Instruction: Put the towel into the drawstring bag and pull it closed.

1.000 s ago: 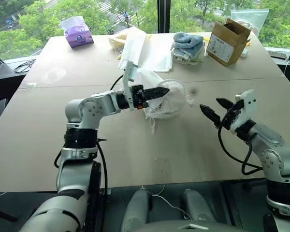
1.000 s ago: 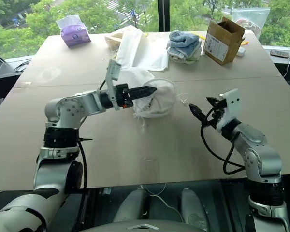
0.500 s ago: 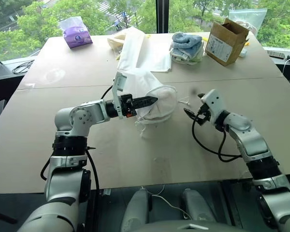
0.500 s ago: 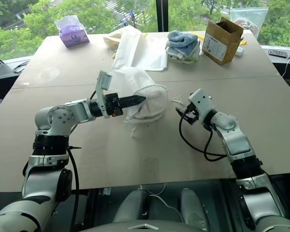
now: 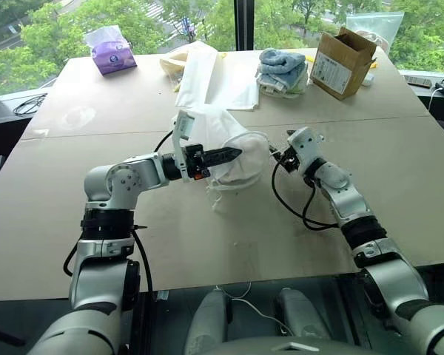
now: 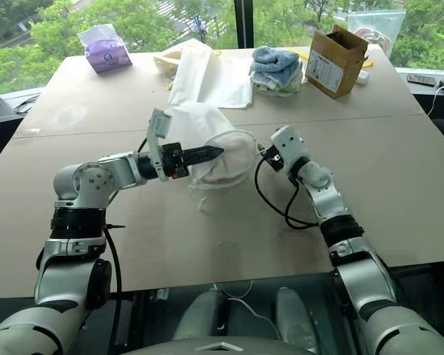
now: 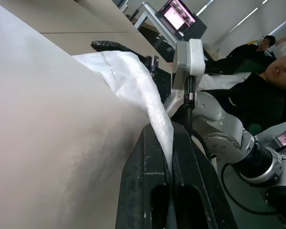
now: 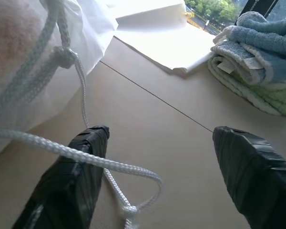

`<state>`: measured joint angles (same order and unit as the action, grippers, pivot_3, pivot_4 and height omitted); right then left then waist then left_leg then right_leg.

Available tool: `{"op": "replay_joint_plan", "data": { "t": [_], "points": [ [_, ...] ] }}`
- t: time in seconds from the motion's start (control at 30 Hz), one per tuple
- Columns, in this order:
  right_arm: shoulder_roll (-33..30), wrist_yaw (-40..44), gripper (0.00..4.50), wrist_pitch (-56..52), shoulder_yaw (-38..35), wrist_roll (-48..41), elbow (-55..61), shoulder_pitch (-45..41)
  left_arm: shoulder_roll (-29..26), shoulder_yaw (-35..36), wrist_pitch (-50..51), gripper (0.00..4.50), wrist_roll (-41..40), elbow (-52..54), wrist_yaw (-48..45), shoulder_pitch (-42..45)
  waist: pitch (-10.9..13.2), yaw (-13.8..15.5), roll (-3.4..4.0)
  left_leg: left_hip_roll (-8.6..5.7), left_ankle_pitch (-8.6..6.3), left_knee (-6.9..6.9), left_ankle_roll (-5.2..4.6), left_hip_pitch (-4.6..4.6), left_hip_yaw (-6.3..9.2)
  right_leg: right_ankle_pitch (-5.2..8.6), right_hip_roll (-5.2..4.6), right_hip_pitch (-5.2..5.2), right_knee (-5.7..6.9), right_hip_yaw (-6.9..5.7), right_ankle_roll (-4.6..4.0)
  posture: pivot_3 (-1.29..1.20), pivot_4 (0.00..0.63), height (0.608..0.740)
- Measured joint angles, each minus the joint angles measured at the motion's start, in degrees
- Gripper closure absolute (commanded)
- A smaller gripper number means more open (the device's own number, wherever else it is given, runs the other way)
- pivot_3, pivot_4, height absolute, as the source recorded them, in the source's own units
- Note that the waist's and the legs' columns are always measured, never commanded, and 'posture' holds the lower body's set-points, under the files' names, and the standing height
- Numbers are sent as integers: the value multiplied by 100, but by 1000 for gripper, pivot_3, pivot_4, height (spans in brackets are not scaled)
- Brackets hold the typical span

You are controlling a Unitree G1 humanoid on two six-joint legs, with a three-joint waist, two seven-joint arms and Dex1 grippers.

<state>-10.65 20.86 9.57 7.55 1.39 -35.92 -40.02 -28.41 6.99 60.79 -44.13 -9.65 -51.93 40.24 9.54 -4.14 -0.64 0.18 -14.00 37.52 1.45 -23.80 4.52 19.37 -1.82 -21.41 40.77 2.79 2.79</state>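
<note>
The drawstring bag (image 5: 244,148) lies bulging at the table's middle, its thin white fabric (image 7: 128,76) pinched between the fingers of my left gripper (image 5: 233,154), which is shut on it. A pale bulk shows through the fabric; I cannot tell whether it is the towel. My right gripper (image 8: 159,131) stands open just right of the bag's mouth, low over the table. A white cord (image 8: 86,157) runs from a knot (image 8: 64,56) at the bag across one of its fingers (image 8: 76,162). From the head, the right gripper (image 6: 265,154) sits close beside the bag.
At the table's far side stand a purple tissue pack (image 5: 109,49), flat white sheets (image 5: 214,74), stacked blue and pale towels (image 5: 283,70), a cardboard box (image 5: 342,63) and a clear plastic bag (image 5: 377,26). A person (image 7: 257,81) sits near my right arm.
My right arm has swung forward and leftward to the cords at the bag's mouth, its wrist rolling over. The left gripper has kept its hold on the bag, nearly still.
</note>
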Motion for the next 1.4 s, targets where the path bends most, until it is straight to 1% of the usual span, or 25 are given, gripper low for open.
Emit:
{"op": "replay_joint_plan", "data": {
  "t": [0.03,0.07,0.1,0.17,0.27,0.37,0.47,0.6,0.7,0.83,0.9,1.0,1.03,1.07,1.1,1.13,1.17,1.2,1.3,1.37,1.4],
  "points": [
    [92,-64,2904,108,-96,-63,-60,0,0,6,1,4500,-3,0,16,-1,0,0,0,0,0,0,0,0,1,0,0,0,0,0,0,0,150,740],
    [162,-147,3196,169,-200,-130,-75,0,0,17,1,4500,-4,0,39,-1,0,0,0,0,0,0,0,0,1,0,0,0,0,0,0,0,150,740],
    [224,-272,3731,246,-329,-198,-77,-1,0,37,2,4500,-6,1,60,-2,0,2,0,0,0,1,0,0,2,0,-1,0,1,-1,0,0,150,740],
    [243,-497,4420,347,-493,-221,-76,-5,0,70,6,4500,-22,2,90,-13,0,7,0,-1,0,1,0,0,2,0,-2,1,1,-2,0,0,150,740],
    [253,-789,4420,451,-700,-217,-38,6,1,124,9,4500,-37,4,115,-37,0,2,0,-1,1,0,1,1,3,0,-1,0,3,-1,0,0,150,740],
    [254,-1100,4420,442,-961,-260,342,129,45,155,-17,4500,-31,4,243,-34,0,0,0,-1,1,0,2,1,2,0,-1,-1,4,0,0,0,150,740],
    [207,-1333,4420,287,-1101,-278,1088,387,144,209,-138,4500,11,-16,458,1,0,9,0,-1,1,0,1,0,1,0,-2,-1,5,1,0,0,150,740],
    [-54,-1505,4420,-348,-1297,-301,2430,534,324,386,-379,4500,88,-221,841,320,0,26,1,-2,1,1,1,-3,1,0,-2,-4,7,2,0,0,150,740],
    [-285,-1523,4420,-881,-1449,-384,3372,365,438,504,-416,4500,69,-253,1054,770,0,33,1,-2,1,1,1,-4,2,0,-2,-4,6,0,0,0,150,740],
    [-509,-1535,4420,-1523,-1566,-488,4074,-139,624,880,-321,4500,-237,-620,1337,1685,0,11,0,-4,1,0,1,-3,-2,0,-1,-4,6,3,0,0,150,740],
    [-558,-1516,4420,-1696,-1585,-526,4287,-304,598,845,-328,4500,-192,-689,1365,1901,-1,4,2,-4,0,-7,1,2,-5,0,-1,-4,6,7,0,0,150,740],
    [-662,-1412,4420,-1964,-1520,-548,4631,-389,476,403,-509,4500,200,-701,1229,1886,-1,8,3,-4,1,-12,1,-1,-5,0,0,-8,5,7,0,0,150,740],
    [-648,-1379,4500,-2072,-1465,-580,4691,-390,528,353,-600,4067,272,-749,1214,1885,-1,14,3,-4,1,-10,1,-4,-6,0,-1,-11,5,7,0,0,150,740],
    [-624,-1365,4500,-2133,-1414,-600,4716,-390,553,339,-687,3929,324,-761,1191,1885,-1,13,3,-4,1,-9,1,-4,-8,0,-1,-11,4,9,0,0,150,740],
    [-624,-1349,4500,-2211,-1365,-609,4752,-390,537,250,-875,3583,411,-754,1058,1870,-1,13,3,-4,1,-10,1,-4,-9,0,-2,-11,4,11,0,0,150,740],
    [-624,-1340,4500,-2253,-1333,-611,4783,-390,522,180,-991,3365,476,-746,968,1853,-1,15,3,-4,1,-10,1,-4,-9,0,-2,-11,4,10,0,0,150,740],
    [-621,-1328,4500,-2318,-1289,-616,4848,-390,492,70,-1199,2717,612,-714,848,1777,-1,14,3,-4,1,-11,1,-3,-10,0,-2,-11,4,11,0,0,150,740],
    [-616,-1325,4500,-2338,-1277,-622,4866,-398,460,-37,-1339,2321,728,-698,786,1714,-1,15,3,-4,1,-11,1,-3,-9,0,-1,-11,4,10,0,0,150,740],
    [-596,-1323,4500,-2463,-1241,-635,4905,-506,263,-475,-1826,2321,1208,-568,516,1212,-1,0,3,-3,1,-13,1,-1,-12,0,0,-15,5,16,0,0,150,740],
    [-572,-1322,4500,-2521,-1214,-646,4949,-571,199,-611,-1940,2321,1359,-403,380,758,-1,6,3,-1,1,-12,1,-3,-12,0,0,-18,5,16,0,0,150,740],
    [-572,-1322,4500,-2532,-1207,-649,4959,-574,185,-633,-1953,2321,1365,-380,356,677,-1,13,4,-1,1,-12,1,-4,-11,0,0,-18,5,16,0,0,150,740]
  ]
}}
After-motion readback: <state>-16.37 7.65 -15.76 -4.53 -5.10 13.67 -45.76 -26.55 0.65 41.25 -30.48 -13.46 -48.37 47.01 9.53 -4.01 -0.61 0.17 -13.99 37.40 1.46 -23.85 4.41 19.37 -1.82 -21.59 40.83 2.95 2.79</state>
